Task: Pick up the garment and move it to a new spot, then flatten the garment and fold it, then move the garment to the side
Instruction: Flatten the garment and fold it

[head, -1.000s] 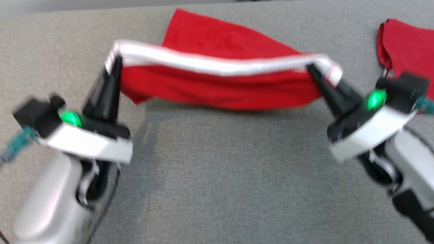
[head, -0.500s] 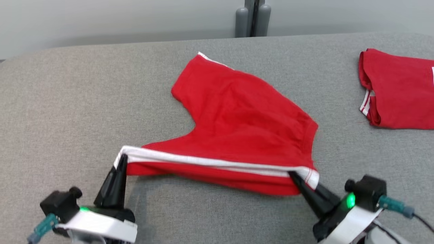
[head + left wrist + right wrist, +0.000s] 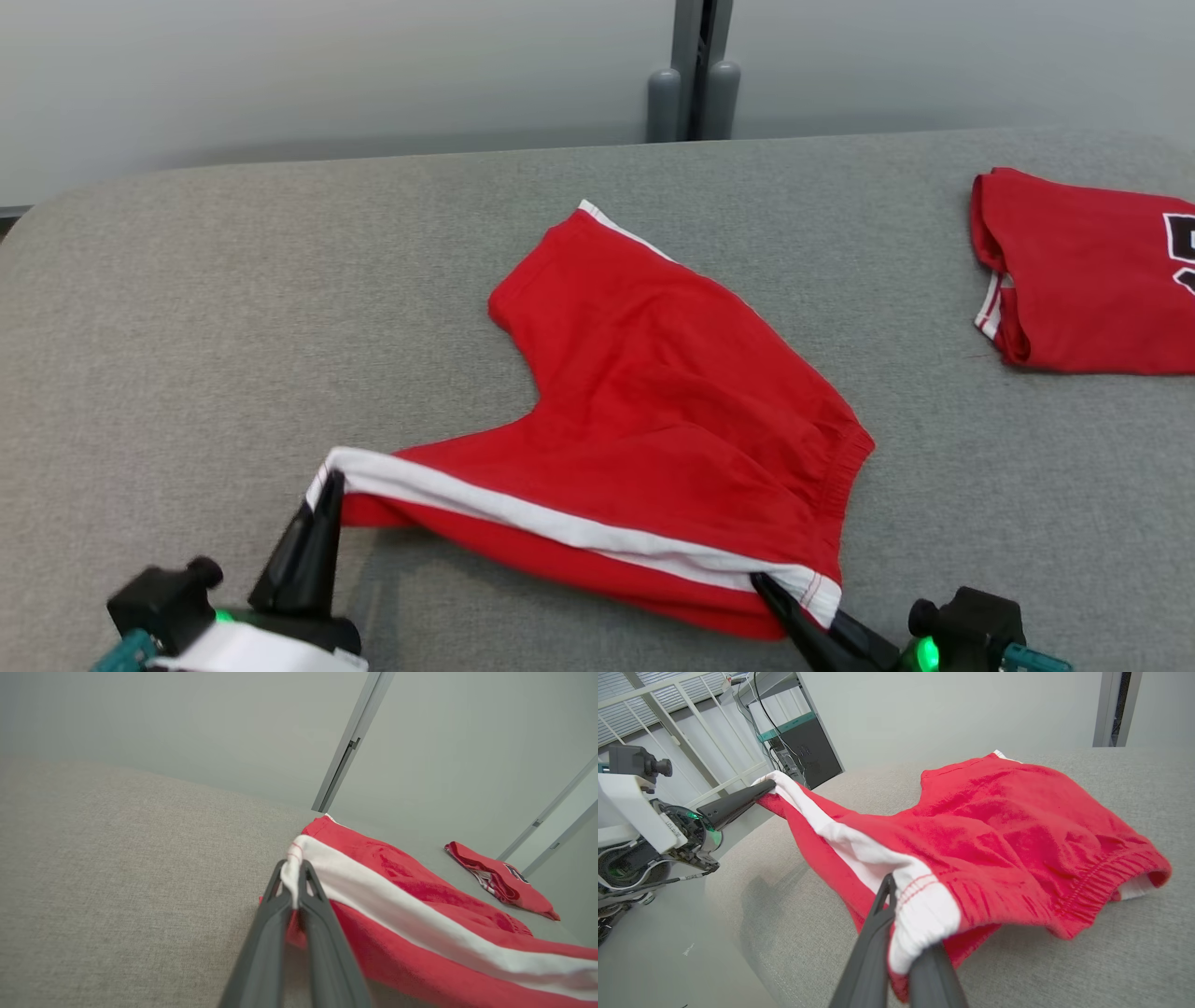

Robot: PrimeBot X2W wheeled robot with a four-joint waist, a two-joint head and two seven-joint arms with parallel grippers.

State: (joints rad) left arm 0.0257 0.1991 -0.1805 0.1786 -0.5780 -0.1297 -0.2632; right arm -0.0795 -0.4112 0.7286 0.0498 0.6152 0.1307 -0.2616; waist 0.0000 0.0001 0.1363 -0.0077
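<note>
Across the lower middle of the head view, limp red jersey shorts with a white side stripe [image 3: 672, 401] lay partly on the grey fabric tabletop [image 3: 187, 327]. The left end effector [image 3: 328, 481] and right end effector [image 3: 761, 583] each clamped one stripe end. Light and floppy, the shorts seemed best held by those corners.

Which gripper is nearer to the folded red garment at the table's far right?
Right. The right gripper, clamped on the shorts, is in front and left of the folded garment; the left gripper grips their other corner, farther left.
</note>
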